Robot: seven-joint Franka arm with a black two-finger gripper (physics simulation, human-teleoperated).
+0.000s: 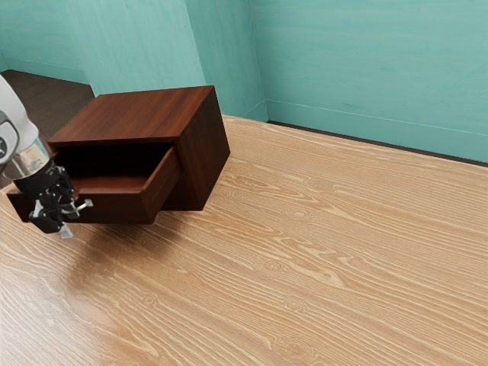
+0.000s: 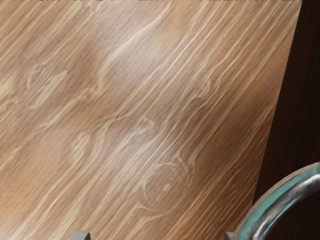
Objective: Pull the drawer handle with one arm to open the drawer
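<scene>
The gripper (image 1: 52, 215) is at the front of the drawer (image 1: 122, 191). The drawer is already part way out of the brown cabinet (image 1: 152, 114). The shiny handle (image 2: 282, 207) sits right beside the gripper, close to 1 fingertip (image 2: 231, 235). The 2 fingertips look spread apart, with just the wooden table (image 2: 125, 110) between them. So I think the gripper is let go and holds nothing. To do this step well, I would slide the gripper sideways until the handle is between both fingers. Then squeeze it tight and pull straight away from the cabinet, slow and level, so the drawer does not jam.
</scene>
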